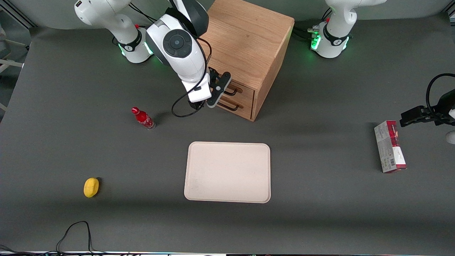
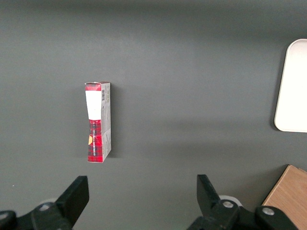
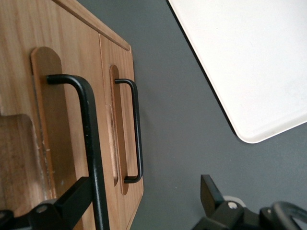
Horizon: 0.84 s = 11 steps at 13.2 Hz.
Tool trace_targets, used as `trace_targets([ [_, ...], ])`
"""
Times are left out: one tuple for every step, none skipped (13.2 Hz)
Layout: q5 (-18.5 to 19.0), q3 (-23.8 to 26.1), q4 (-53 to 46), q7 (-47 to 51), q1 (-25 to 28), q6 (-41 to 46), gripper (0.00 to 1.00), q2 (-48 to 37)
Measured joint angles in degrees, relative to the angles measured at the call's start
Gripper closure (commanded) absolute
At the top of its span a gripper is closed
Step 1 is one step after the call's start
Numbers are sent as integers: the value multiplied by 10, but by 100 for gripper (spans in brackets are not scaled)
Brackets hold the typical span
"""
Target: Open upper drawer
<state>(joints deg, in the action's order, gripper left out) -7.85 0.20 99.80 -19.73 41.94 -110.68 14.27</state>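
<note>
The oak cabinet stands at the back of the table, its two drawer fronts facing the working arm's end. The upper drawer has a long black wire handle; the bottom drawer's handle sits below it, nearer the table. Both fronts look flush with each other. My right gripper is open right in front of the upper drawer. The upper handle's bar lies just inside one finger; the other finger hangs over the grey table.
A beige tray lies nearer the front camera than the cabinet. A small red cola bottle stands beside the arm. A yellow lemon lies toward the working arm's end. A red and white box lies toward the parked arm's end.
</note>
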Motion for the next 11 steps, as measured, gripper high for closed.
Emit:
trace_targets([
  [0, 0, 1, -15, 0, -4, 0, 0],
  [0, 0, 2, -30, 0, -8, 0, 1],
  [0, 0, 3, -40, 0, -11, 0, 2],
  [0, -1, 5, -48, 0, -18, 0, 4],
  [0, -2, 9, -56, 0, -27, 0, 8],
  [0, -3, 13, -62, -1, -37, 0, 15],
  [0, -4, 15, -65, -1, -43, 0, 23],
  [-2, -4, 13, -67, -1, -47, 0, 29],
  [-2, -4, 12, -69, -1, -47, 0, 28],
  [-2, -4, 13, -69, -1, -49, 0, 29],
  [-2, -4, 13, -69, -1, -49, 0, 29],
])
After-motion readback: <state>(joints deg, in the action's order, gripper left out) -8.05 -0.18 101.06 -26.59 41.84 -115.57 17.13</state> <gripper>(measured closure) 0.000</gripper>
